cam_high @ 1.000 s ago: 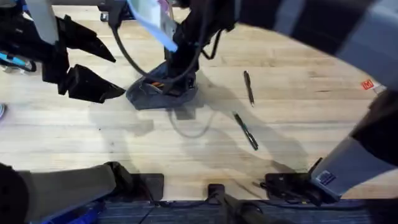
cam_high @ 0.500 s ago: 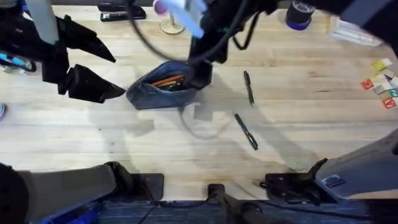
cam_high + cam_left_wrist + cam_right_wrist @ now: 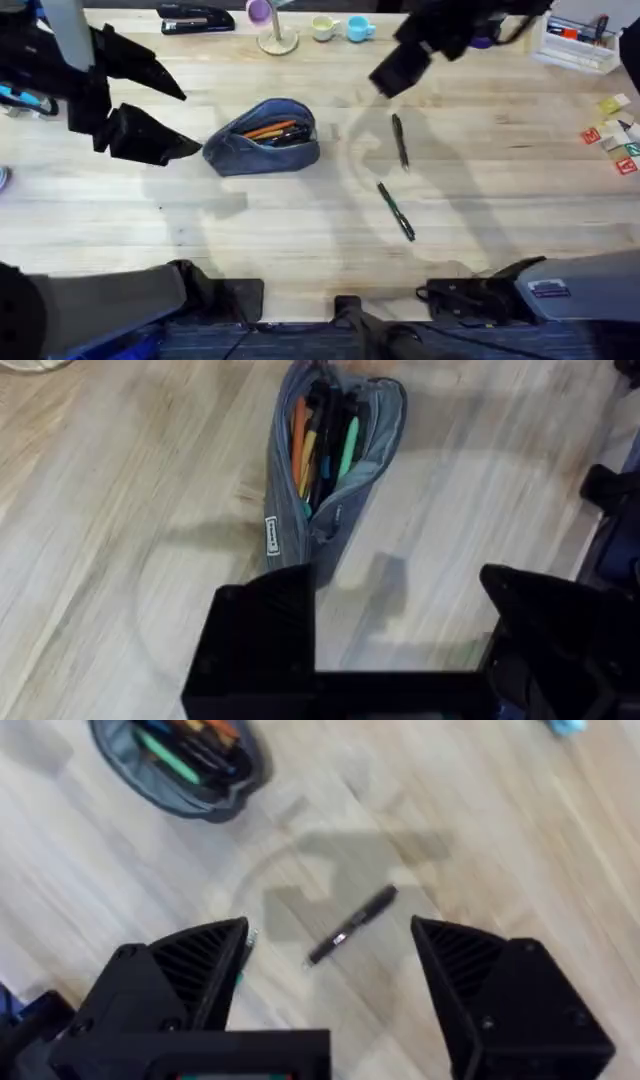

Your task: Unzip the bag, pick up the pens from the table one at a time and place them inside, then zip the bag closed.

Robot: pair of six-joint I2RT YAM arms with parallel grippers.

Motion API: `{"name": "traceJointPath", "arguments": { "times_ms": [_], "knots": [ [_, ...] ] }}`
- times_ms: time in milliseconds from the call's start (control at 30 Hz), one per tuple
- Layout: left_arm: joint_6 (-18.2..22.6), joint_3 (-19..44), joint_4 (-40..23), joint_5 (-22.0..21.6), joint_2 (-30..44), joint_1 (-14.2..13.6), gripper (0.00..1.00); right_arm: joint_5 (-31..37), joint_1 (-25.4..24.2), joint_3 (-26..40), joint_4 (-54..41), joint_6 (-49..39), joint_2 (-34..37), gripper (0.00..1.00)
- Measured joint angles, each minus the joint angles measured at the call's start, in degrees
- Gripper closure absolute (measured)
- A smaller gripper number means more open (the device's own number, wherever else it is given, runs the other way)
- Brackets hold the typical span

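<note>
Nearby, stapler (image 3: 195, 18) behind open bag (image 3: 262, 137)

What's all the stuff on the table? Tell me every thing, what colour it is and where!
bag: one, blue-grey, unzipped, left of the middle, orange and green pens inside.
pens: two, dark, lying on the table right of the bag, one nearer the front edge.
stapler: one, black, far edge.
cups: two, pale and light blue, far edge.
letter blocks: several, coloured, right edge.
left gripper: black, open, left of the bag.
right gripper: black, open, above one pen.
</note>
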Motion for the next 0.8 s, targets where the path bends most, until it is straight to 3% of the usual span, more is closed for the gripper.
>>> {"name": "traceJointPath", "arguments": {
  "times_ms": [267, 433, 800],
  "knots": [
    [0.0, 0.0, 0.0, 0.0, 0.0, 0.0, 0.005, 0.15, -7.48, -12.49, 4.45, 2.16, -11.03, 0.005],
    [0.0, 0.0, 0.0, 0.0, 0.0, 0.0, 0.006, 0.16, -9.81, -17.37, 5.43, 7.21, -13.48, 0.004],
    [0.0, 0.0, 0.0, 0.0, 0.0, 0.0, 0.006, 4.49, -9.97, -27.85, 10.3, 33.39, -12.3, 0.003]
  ]
}}
